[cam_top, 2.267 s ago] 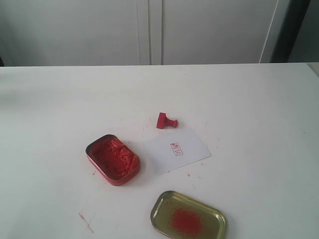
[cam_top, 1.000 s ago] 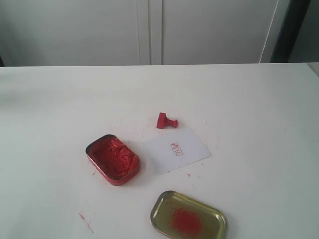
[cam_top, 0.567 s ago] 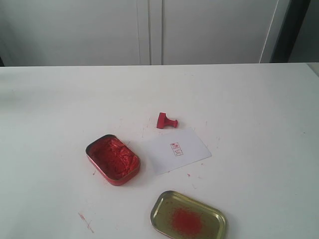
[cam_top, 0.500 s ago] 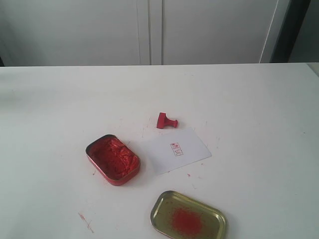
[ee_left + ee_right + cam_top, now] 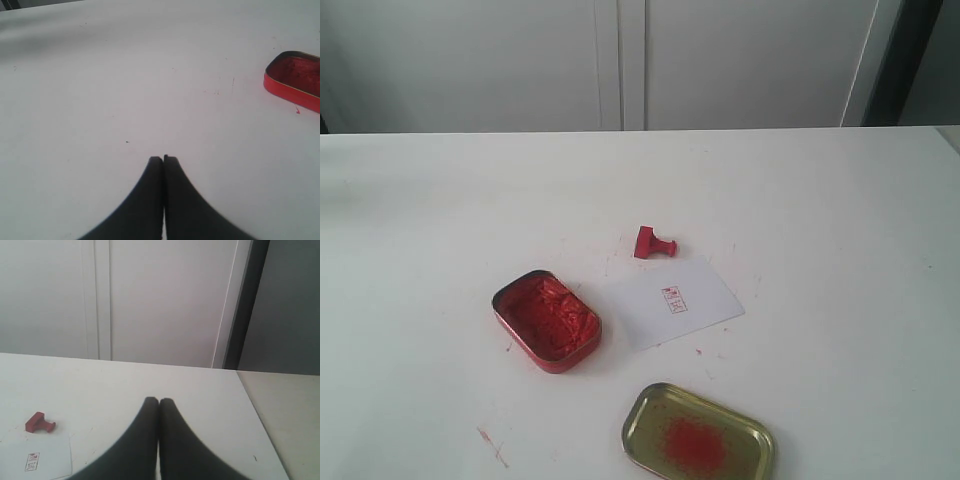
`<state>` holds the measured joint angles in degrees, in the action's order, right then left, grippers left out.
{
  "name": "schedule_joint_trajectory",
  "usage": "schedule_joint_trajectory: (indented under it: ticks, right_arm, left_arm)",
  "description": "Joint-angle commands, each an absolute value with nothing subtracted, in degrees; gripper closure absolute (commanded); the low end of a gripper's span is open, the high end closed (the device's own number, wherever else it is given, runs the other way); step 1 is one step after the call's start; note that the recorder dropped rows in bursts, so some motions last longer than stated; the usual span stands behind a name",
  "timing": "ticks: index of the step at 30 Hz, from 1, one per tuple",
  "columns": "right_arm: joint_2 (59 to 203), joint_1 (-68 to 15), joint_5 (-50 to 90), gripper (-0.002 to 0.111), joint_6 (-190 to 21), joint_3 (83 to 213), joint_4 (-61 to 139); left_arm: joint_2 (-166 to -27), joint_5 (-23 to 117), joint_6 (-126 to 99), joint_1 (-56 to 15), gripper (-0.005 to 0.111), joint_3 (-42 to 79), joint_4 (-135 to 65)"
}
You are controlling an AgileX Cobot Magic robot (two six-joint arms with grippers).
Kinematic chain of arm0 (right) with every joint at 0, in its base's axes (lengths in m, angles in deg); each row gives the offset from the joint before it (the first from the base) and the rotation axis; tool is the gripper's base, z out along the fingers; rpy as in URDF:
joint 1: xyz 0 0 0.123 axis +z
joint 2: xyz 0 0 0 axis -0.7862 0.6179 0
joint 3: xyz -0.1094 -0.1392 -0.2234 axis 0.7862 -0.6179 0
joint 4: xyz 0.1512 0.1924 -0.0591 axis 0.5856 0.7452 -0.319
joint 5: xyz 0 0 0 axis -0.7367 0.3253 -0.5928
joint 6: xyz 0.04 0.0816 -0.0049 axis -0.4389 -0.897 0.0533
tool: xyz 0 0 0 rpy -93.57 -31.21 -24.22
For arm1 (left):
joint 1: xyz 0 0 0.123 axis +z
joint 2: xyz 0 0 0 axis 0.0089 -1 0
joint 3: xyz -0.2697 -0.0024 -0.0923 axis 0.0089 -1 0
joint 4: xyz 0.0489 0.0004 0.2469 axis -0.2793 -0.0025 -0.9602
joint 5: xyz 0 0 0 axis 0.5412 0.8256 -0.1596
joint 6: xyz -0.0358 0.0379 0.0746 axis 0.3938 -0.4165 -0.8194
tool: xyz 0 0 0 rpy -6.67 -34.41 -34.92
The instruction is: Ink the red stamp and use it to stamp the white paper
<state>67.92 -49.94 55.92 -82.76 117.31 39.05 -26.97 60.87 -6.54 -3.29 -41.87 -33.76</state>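
Currently one red stamp is seen tipped over just beside one white paper (bearing one red imprint); one ink tin and one gold lid are set near that paper. Both the left gripper and the right gripper are pressed together.

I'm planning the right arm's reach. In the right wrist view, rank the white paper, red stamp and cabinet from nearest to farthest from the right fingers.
1. White paper, on the table, off to one side of the fingers.
2. Red stamp, just past the paper's far edge.
3. Cabinet, behind the table.
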Motion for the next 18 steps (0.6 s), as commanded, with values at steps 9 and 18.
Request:
schedule_joint_trajectory:
  ticks: [9, 18]
  right_arm:
    - [60.85, -50.03, 55.49, 0.108, -82.15, 112.83, 38.72]
    - [60.84, -50.03, 55.39, 0.108, -82.15, 110.58, 38.72]
  left_arm:
    - [-26.69, 60.62, -6.54, -3.21, 0.107, -42.1, -33.45]
    - [-26.69, 60.62, -6.54, -3.21, 0.107, -42.1, -33.45]
